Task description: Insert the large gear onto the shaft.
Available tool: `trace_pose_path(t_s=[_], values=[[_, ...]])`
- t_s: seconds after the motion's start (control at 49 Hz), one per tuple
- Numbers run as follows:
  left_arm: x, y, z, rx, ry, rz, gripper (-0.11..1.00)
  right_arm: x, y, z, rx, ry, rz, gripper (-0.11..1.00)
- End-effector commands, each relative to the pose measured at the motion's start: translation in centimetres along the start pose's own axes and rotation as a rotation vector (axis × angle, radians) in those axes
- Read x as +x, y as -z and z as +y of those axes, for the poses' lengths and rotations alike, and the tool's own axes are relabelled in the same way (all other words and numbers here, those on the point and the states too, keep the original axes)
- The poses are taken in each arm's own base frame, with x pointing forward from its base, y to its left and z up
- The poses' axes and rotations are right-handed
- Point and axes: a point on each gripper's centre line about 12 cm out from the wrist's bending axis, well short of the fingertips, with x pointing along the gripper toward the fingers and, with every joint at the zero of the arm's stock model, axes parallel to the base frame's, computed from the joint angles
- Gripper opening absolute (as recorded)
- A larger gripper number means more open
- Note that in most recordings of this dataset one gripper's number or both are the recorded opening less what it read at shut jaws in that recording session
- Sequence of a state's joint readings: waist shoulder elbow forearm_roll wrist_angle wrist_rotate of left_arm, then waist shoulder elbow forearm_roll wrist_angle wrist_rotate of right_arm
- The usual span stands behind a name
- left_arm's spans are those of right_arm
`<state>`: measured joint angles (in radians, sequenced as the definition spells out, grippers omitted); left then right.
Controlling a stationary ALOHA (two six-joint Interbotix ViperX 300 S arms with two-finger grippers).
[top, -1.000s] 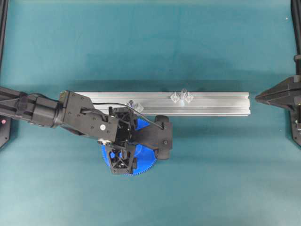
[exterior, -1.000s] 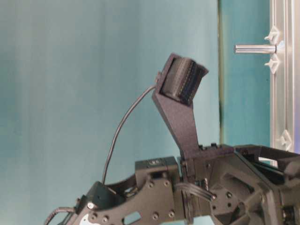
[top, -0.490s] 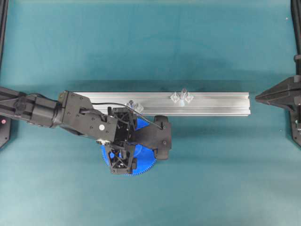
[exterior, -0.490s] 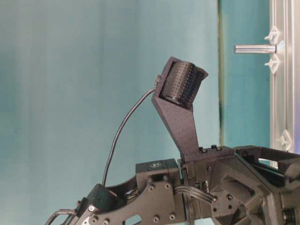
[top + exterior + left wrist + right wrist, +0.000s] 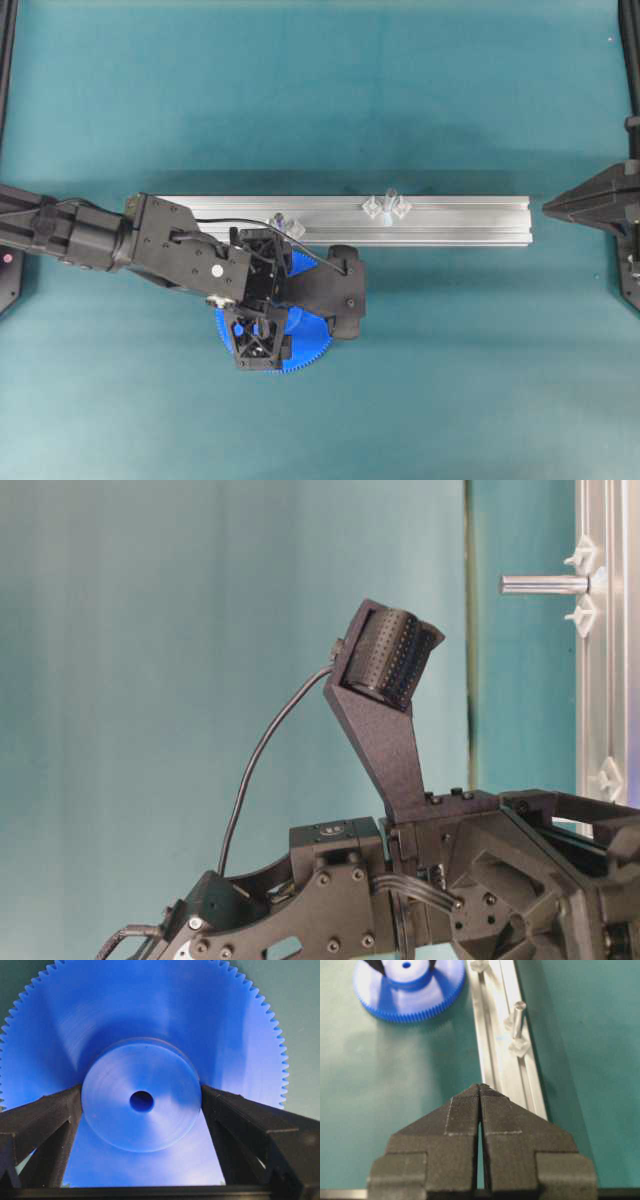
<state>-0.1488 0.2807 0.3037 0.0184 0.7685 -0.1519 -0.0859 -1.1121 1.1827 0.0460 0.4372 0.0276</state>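
Observation:
The large gear (image 5: 312, 341) lies flat on the teal mat just in front of the rail, mostly hidden under my left arm. My left gripper (image 5: 264, 312) points straight down over it, open. Its black fingers (image 5: 55, 1115) stand on either side of the raised hub (image 5: 141, 1094), close against its sides. The shaft (image 5: 390, 195) stands upright on the rail between two clear brackets, right of the gear, and also shows as shaft (image 5: 545, 584) and shaft (image 5: 518, 1019). My right gripper (image 5: 548, 208) rests shut and empty off the rail's right end, also seen as right gripper (image 5: 480, 1087).
A long aluminium rail (image 5: 460, 222) runs left to right across the mat. A second clear bracket pair (image 5: 287, 224) with a short stub sits on it just behind the gear. Black frame posts (image 5: 630, 60) stand at the side edges.
A second ago the left wrist sank and turned very slightly over the gear; it has been still since. The gear, the shaft and the right arm have not moved.

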Motion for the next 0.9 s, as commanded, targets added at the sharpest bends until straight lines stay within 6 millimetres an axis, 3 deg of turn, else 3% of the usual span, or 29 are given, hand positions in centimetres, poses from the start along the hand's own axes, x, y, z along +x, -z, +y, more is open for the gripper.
trace_pose_path(t_s=[0.0,0.878], values=[[-0.13,0.03,-0.44,0.007,0.003,-0.003,0.95,0.01,-0.34,-0.02,0.012,0.002,-0.009,0.01],[0.28,0.48,-0.32,0.003,-0.001,0.017,0.93,-0.01,-0.42,-0.02,0.012,0.002,-0.012,0.01]])
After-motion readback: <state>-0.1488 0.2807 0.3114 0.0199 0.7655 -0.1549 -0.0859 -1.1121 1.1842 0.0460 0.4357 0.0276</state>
